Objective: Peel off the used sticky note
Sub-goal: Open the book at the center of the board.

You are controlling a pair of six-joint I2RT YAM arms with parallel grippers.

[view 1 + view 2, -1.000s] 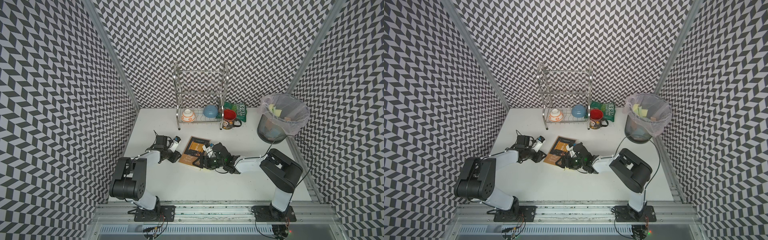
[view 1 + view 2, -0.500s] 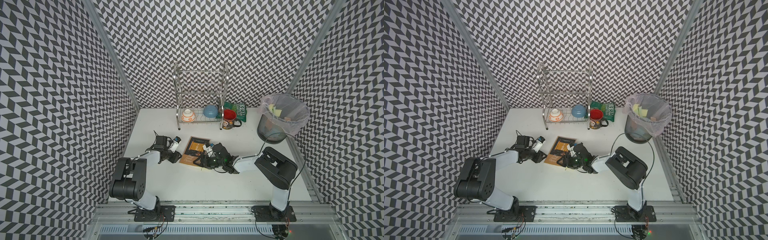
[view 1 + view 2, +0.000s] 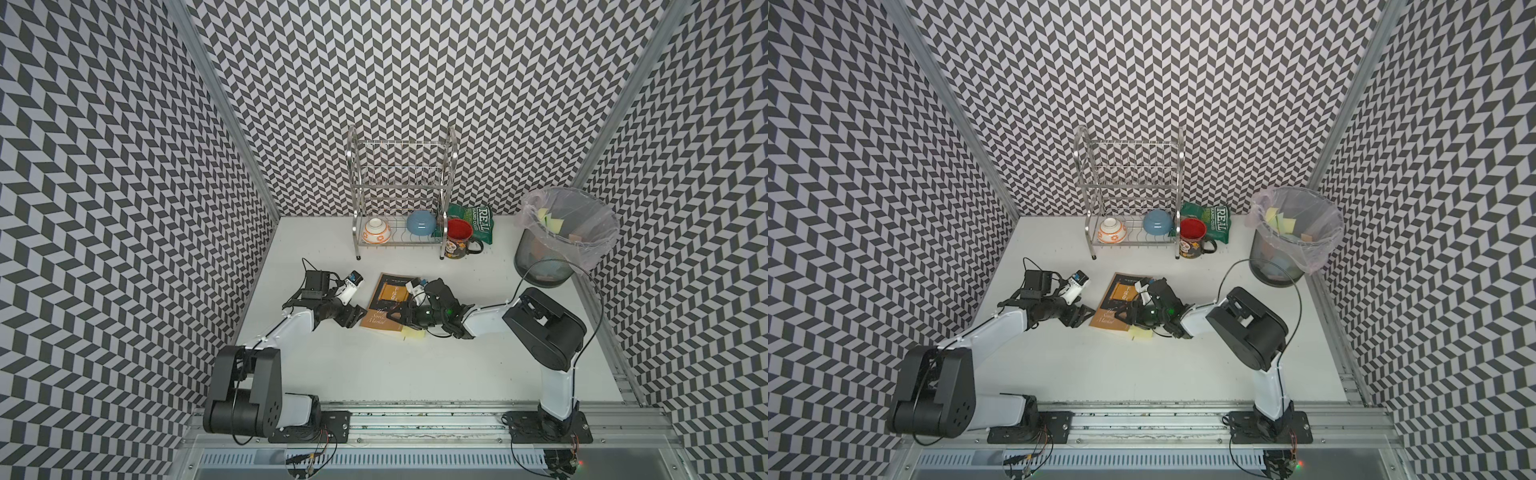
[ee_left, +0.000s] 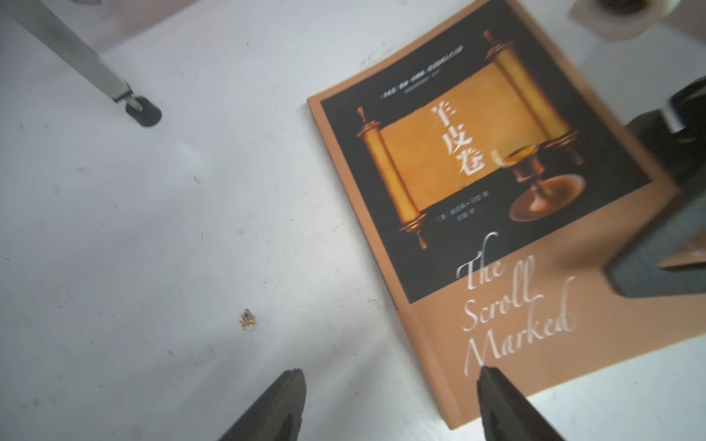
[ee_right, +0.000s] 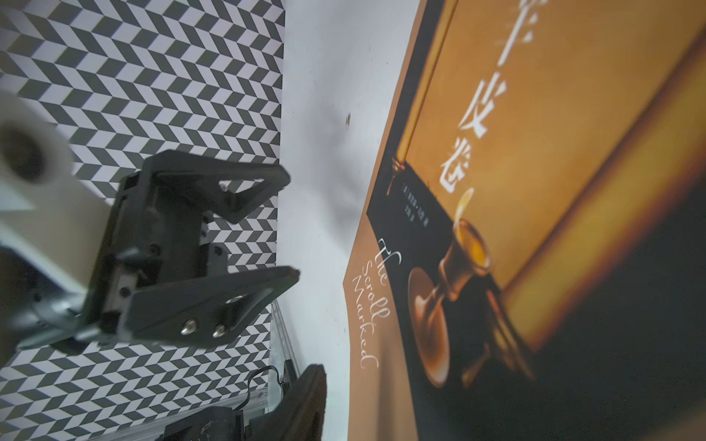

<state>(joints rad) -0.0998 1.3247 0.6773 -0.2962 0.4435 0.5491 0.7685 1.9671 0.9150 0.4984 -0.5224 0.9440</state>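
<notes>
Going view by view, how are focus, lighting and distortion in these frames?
In both top views: sharp, evenly lit, walls splayed by the wide lens. Left wrist view: the book is soft but its title is readable; the left gripper shows dark, blurred tips. Right wrist view: the cover's near part smears out of focus, while the title reads.

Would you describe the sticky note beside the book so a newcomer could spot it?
Start at the brown book mid-table. Off its front corner, under the right arm, lies a pale yellow sticky note. Unlike the yellow notes inside the bin, it sits on the tabletop.
</notes>
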